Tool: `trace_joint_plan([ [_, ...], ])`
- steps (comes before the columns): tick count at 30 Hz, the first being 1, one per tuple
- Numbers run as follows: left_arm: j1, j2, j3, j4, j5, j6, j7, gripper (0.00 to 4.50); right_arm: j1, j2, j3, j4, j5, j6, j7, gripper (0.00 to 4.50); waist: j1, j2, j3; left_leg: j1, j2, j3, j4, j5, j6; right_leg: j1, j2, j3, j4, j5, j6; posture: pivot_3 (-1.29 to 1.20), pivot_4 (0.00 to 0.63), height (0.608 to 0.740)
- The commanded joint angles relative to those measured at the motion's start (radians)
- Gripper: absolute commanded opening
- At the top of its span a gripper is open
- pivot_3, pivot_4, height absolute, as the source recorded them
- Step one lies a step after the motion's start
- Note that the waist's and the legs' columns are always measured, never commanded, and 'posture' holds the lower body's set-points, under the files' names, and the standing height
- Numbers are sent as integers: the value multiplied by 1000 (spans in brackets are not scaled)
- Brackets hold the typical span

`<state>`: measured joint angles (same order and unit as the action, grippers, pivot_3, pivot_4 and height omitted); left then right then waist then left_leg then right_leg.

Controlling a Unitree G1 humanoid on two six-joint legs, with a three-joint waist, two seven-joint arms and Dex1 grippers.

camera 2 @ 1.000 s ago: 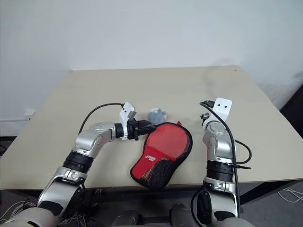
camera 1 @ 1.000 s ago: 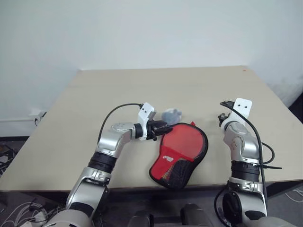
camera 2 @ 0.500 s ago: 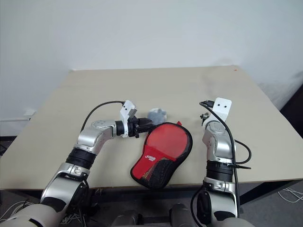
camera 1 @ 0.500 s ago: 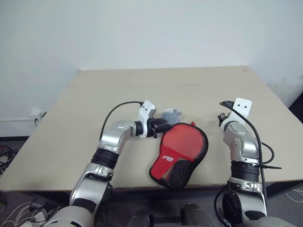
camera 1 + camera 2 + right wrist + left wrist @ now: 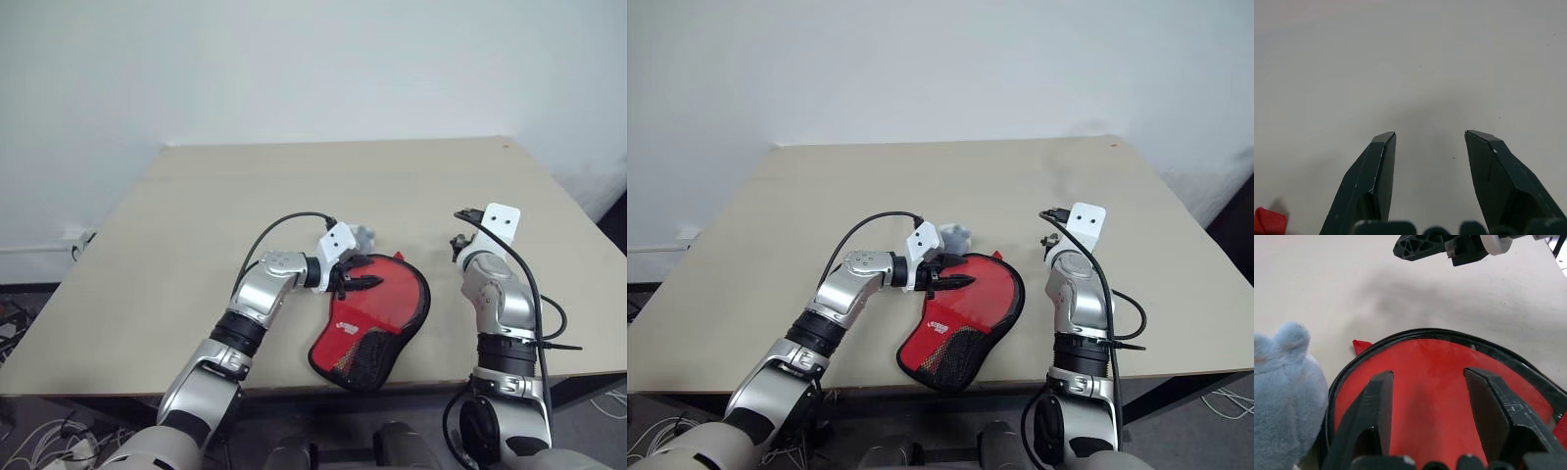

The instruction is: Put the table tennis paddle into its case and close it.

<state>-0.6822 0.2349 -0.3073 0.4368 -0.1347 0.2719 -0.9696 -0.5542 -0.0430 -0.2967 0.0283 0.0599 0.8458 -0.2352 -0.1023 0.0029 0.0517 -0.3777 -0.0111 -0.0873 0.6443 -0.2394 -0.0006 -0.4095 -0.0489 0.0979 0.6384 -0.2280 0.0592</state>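
— Where's the case (image 5: pixel 372 313)?
— On the bench (image 5: pixel 176 245), zipped, beside the grey plush (image 5: pixel 363 235). The left pincer (image 5: pixel 364 283) hovers open above its round end; the right pincer (image 5: pixel 1430 147) gapes empty, well apart.

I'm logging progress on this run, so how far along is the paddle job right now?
Done, by the look of it: the case lies flat on the table, its zip looking shut around the round end, so the paddle is presumably inside. In hand: the left gripper hovers open over the case's red face. Left: perhaps checking the zip. The right gripper is open, over bare table.
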Motion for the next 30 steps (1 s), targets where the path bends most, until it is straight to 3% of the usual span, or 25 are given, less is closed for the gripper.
trace_joint_plan([
  [1, -15, -8, 12, -13, 1, -17, -6, 1363, -17, -1, -1, -40, 11, -22, -2, 2419, 0, 0, 0, 0, 0, 0, 0, 0, 0, 0, 0, 0, 0, 0, 0, 0, 0, 740],
  [6, -11, -14, 11, -11, 13, -17, 4, 44, -22, -2, 1, -33, 11, -24, 0, 2419, 0, 0, 0, 0, 0, 0, 0, 0, 0, 0, 0, 0, 0, 0, 0, 0, 0, 740],
  [23, -4, 10, -73, 13, 132, -32, -10, 44, -27, -15, 17, -25, 10, -28, 21, 2419, 0, 0, 0, 0, 0, 0, 1, 0, 0, 0, 0, 0, 1, 0, 0, 0, 0, 740],
  [30, -2, 27, -107, 39, 182, -16, -28, 44, -37, -60, 58, -27, 14, -34, 96, 2419, 0, 0, 0, 0, 0, 0, 1, 0, 0, 1, 0, 0, 1, 0, 0, 0, 0, 740],
])
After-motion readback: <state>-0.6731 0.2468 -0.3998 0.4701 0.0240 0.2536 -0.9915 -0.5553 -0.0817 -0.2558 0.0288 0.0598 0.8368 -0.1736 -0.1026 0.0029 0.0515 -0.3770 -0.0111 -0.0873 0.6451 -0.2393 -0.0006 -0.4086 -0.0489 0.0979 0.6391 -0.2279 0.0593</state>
